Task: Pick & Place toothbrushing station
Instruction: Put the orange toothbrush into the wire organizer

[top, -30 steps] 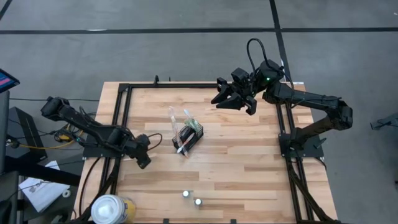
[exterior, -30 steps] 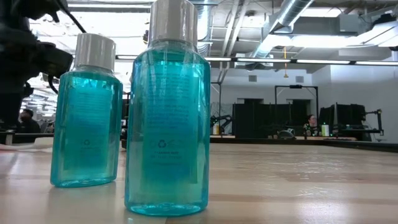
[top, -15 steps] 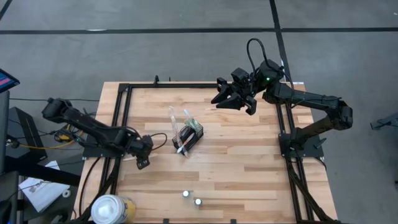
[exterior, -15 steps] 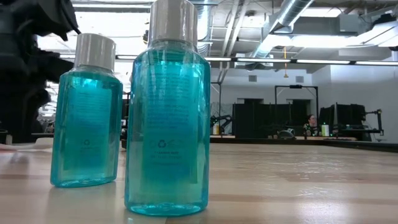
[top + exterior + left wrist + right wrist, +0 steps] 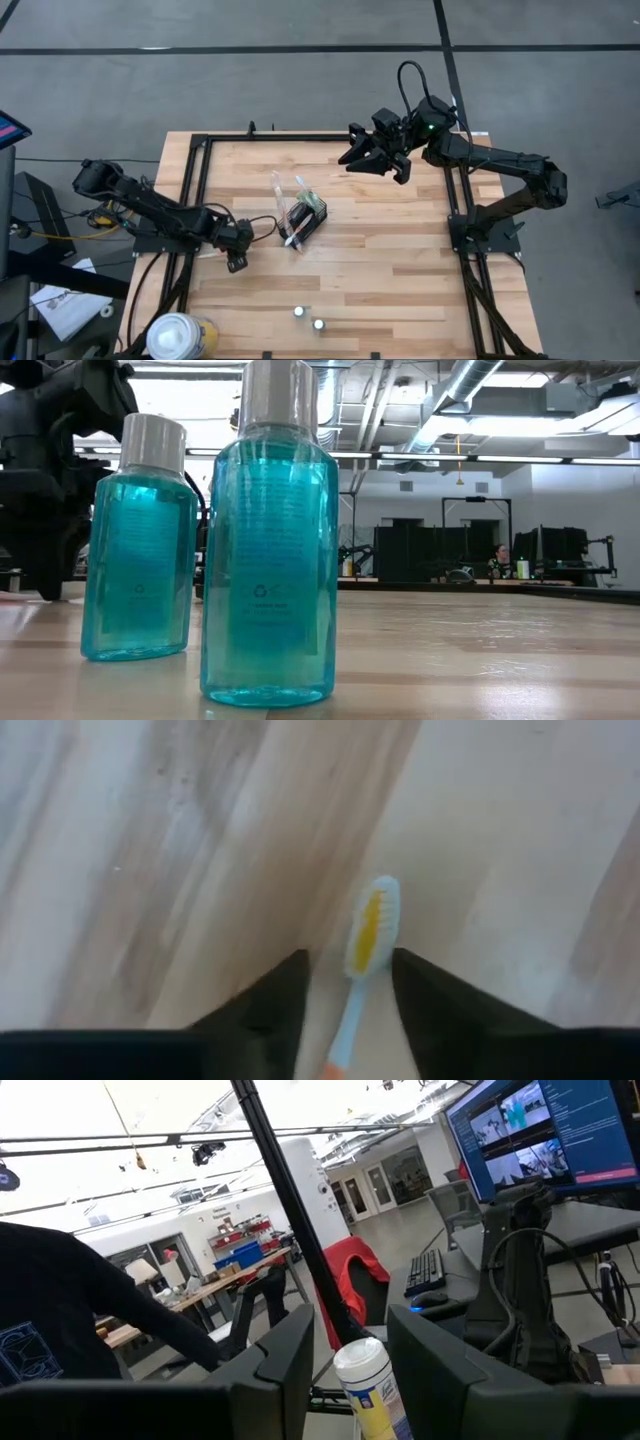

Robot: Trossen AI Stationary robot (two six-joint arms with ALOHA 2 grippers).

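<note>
Right up against the low camera, two bottles of blue liquid (image 5: 267,540) stand upright on the worktop (image 5: 380,260), white caps on top, the nearer one just beside and partly overlapping the other. From above they sit near the front edge.

Next back, the left gripper (image 5: 237,262) is low over the wood at the left side. Its wrist camera looks straight down at a toothbrush (image 5: 362,960) with yellow bristles lying flat on the boards, its slim handle running between the two dark fingers (image 5: 268,1010). The fingers are parted, one either side of the handle, not visibly pinching it.

Just beyond, near the middle, the black wire-mesh holder (image 5: 306,218) lies with white toothbrushes (image 5: 294,238) poking out of it.

Farthest off, the right gripper (image 5: 372,160) hangs raised above the back of the worktop, fingers apart and holding nothing, its camera looking out into the room.
</note>
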